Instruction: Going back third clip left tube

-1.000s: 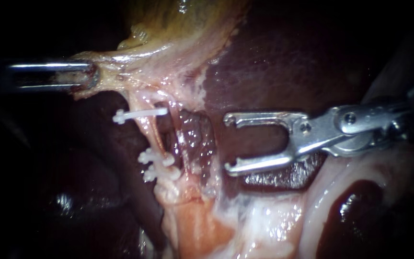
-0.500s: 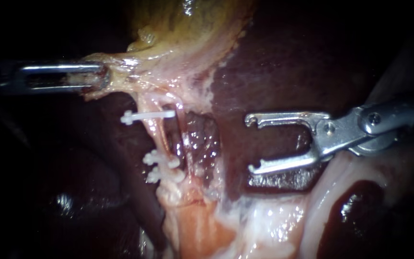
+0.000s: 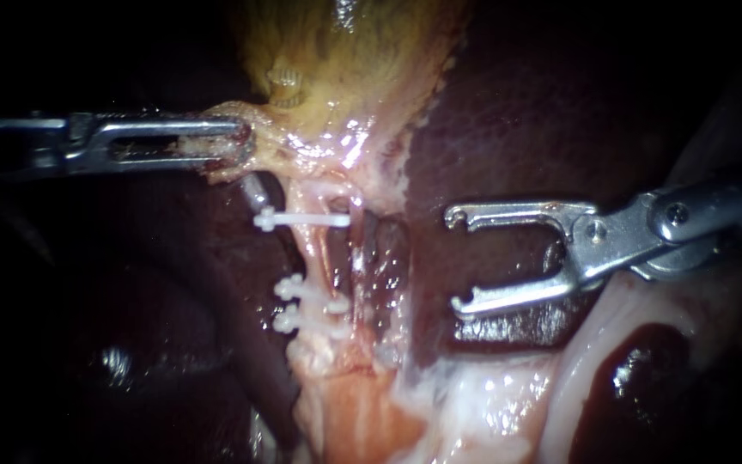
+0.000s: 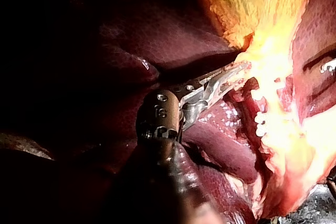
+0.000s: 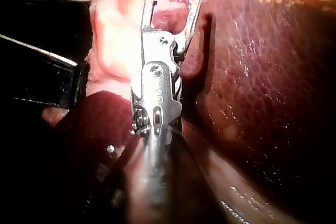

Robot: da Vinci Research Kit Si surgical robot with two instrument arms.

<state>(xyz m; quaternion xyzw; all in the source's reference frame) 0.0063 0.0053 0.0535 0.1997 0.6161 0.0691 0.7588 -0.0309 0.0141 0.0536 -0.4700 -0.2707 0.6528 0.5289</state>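
Three white clips cross the left tube (image 3: 313, 258), a pale pink strand running down from the yellowish gallbladder (image 3: 345, 69); the upper clip (image 3: 302, 220) is a long thin bar with a knobbed end, lying nearly level and alone; the two lower clips (image 3: 311, 296) sit close together further down the same strand, shorter and lumpier to look at. The left instrument (image 3: 238, 144) reaches in level, its jaws pressed onto the pale lower edge of the gallbladder, just above the upper clip. The right instrument (image 3: 457, 260) stands well apart from the tube, over the dark liver (image 3: 543, 103); its jaws are spread wide with nothing between them, hooked tips pointing toward the clips, all three at about the level of the gap.
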